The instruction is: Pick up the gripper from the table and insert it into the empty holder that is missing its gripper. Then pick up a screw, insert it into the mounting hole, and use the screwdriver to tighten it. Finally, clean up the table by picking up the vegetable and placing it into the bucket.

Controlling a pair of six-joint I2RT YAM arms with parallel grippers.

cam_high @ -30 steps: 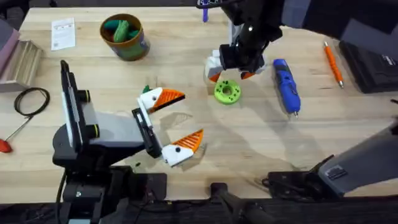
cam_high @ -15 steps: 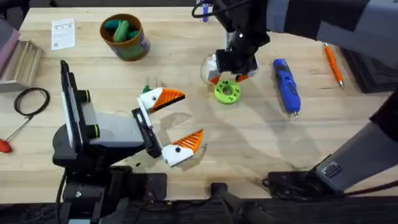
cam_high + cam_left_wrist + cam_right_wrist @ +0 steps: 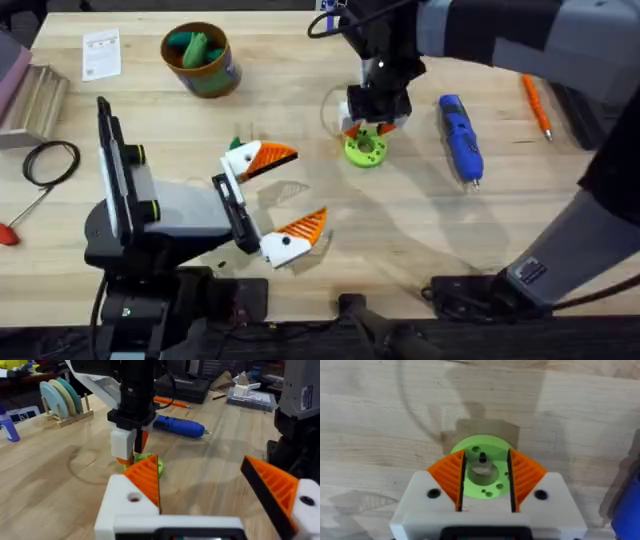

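R gripper (image 3: 374,122) was seen directly over the bright-green disc (image 3: 365,149), orange pads (image 3: 451,477) part-open, one on each side of the disc, nothing held. L gripper (image 3: 272,200) was spread wide and empty near table centre. The screwdriver (image 3: 460,137) lay just to the robot's right of the disc, w/ a thin orange pen-like tool (image 3: 535,102) further right. The bucket (image 3: 200,59) stood well apart at far left, green pieces inside. A red-handled tool (image 3: 8,232) lay at the left edge.
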